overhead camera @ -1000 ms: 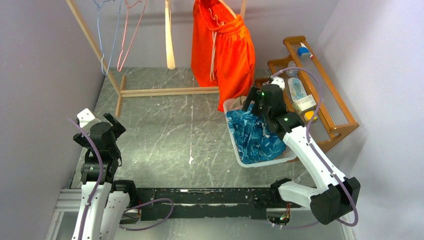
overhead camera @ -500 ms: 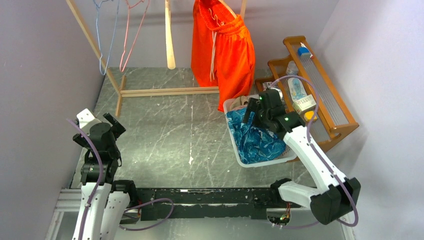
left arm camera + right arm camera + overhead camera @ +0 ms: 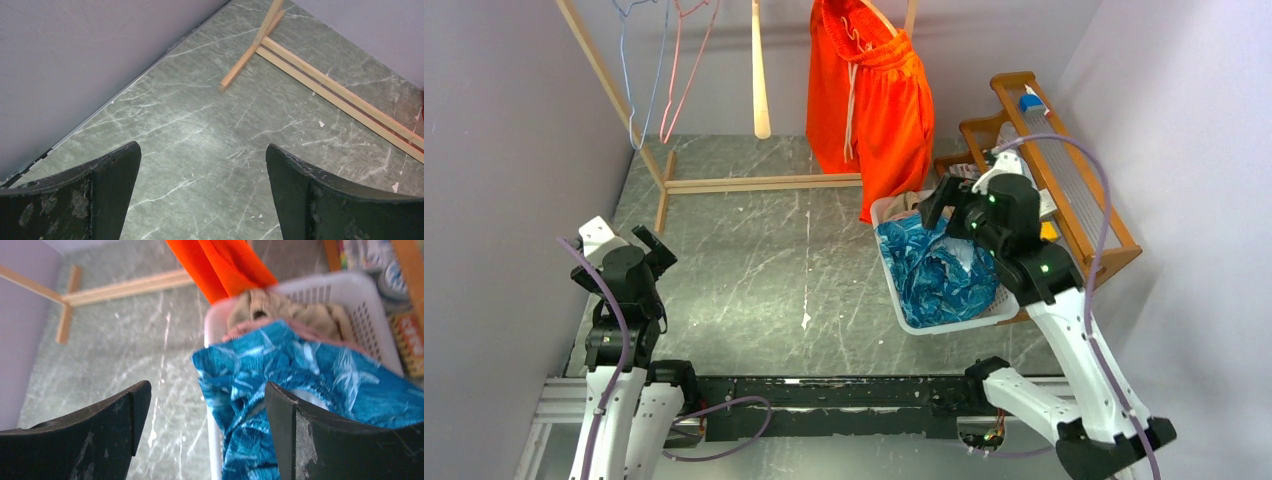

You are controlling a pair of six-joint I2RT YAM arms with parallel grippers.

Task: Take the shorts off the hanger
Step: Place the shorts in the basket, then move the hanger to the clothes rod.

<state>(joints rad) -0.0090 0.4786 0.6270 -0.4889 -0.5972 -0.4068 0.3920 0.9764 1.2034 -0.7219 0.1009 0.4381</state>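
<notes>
Bright orange shorts (image 3: 869, 100) with a white cord hang from a hanger at the top of the wooden rack; their hem shows in the right wrist view (image 3: 220, 265). Blue patterned shorts (image 3: 939, 275) (image 3: 310, 385) lie heaped in the white basket (image 3: 904, 315), over the tan shorts (image 3: 285, 310) and a pink edge (image 3: 245, 329). My right gripper (image 3: 932, 205) (image 3: 207, 390) hovers above the basket's far part, open, with nothing between its fingers. Far to the left, my left gripper (image 3: 652, 250) (image 3: 202, 150) is open over bare floor.
Empty blue (image 3: 639, 80) and pink (image 3: 684, 70) wire hangers and a pale wooden hanger (image 3: 761, 80) dangle from the rack. Its base rail (image 3: 764, 183) (image 3: 340, 102) crosses the floor. A wooden shelf (image 3: 1074, 200) with bottles stands right of the basket. Walls close both sides.
The right arm has risen and drawn back to the right, off the blue shorts, which stay in the basket. The left arm has not moved.
</notes>
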